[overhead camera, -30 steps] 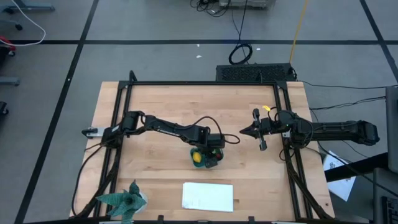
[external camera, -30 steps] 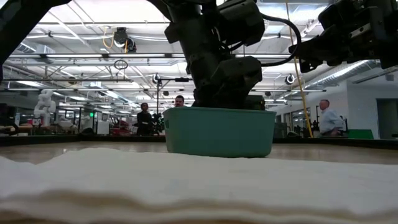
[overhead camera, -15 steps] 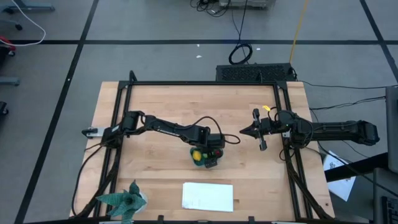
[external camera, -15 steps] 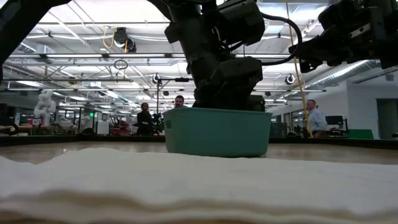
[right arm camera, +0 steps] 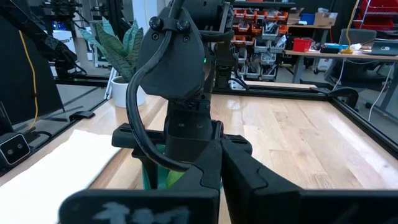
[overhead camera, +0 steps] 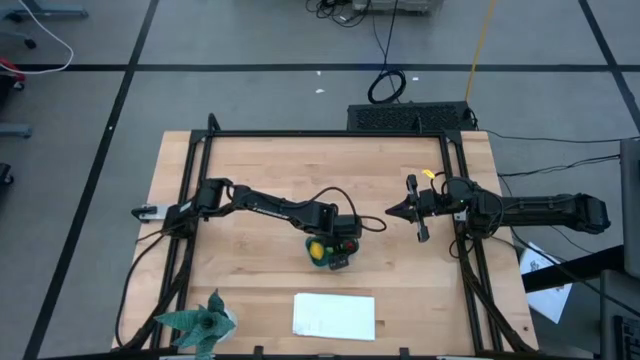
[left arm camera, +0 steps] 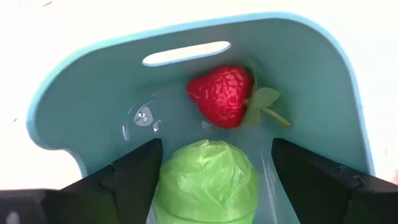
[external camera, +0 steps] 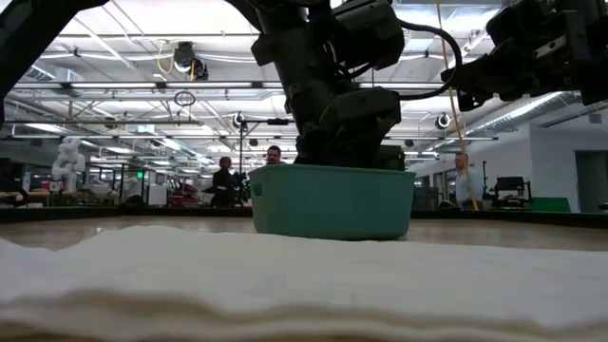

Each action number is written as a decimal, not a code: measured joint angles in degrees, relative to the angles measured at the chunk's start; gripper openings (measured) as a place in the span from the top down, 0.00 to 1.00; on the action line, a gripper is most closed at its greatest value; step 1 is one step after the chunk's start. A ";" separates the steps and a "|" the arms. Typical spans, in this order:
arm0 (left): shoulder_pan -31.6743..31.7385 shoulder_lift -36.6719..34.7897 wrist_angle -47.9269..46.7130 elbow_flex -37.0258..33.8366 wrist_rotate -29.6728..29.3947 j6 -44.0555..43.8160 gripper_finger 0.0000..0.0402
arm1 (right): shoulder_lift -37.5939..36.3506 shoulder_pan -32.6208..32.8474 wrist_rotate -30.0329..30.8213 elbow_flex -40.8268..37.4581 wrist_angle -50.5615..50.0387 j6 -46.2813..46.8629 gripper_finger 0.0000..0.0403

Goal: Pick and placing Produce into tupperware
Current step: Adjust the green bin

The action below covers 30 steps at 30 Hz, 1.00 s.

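Since the frame a second ago, the yellow lemon [overhead camera: 316, 248] has shifted slightly in the overhead view, and in the low view a person [external camera: 463, 180] in the room behind has walked leftward; both arms have kept their places. Left gripper [left arm camera: 208, 180] is lowered into the teal tub [left arm camera: 74, 93] near the table's middle, fingers [left arm camera: 134, 171] spread to either side of the round green fruit [left arm camera: 205, 180] and not pressing on it. That green fruit lies inside the tub, with the red strawberry [left arm camera: 221, 94] just beyond it against the tub's far wall, below the handle slot. From overhead the lemon also shows in the tub, beside the gripper. Right gripper [overhead camera: 393, 212] hangs idle over the table's right side, well apart from the tub; its fingers are closed. White sheet [overhead camera: 334, 315] and leafy green object [overhead camera: 200, 322] lie along the near edge.
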 joint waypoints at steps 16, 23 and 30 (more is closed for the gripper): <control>1.15 0.00 -0.57 0.01 0.00 -0.02 0.25 | -0.01 0.00 0.00 0.00 -0.02 0.02 1.00; 1.31 -0.66 -2.73 0.90 0.00 0.81 0.25 | -0.01 0.00 0.02 0.00 -0.04 -0.02 1.00; 1.31 -0.81 -4.32 2.40 -0.13 1.66 0.25 | 0.00 0.00 0.00 0.00 -0.42 -0.02 1.00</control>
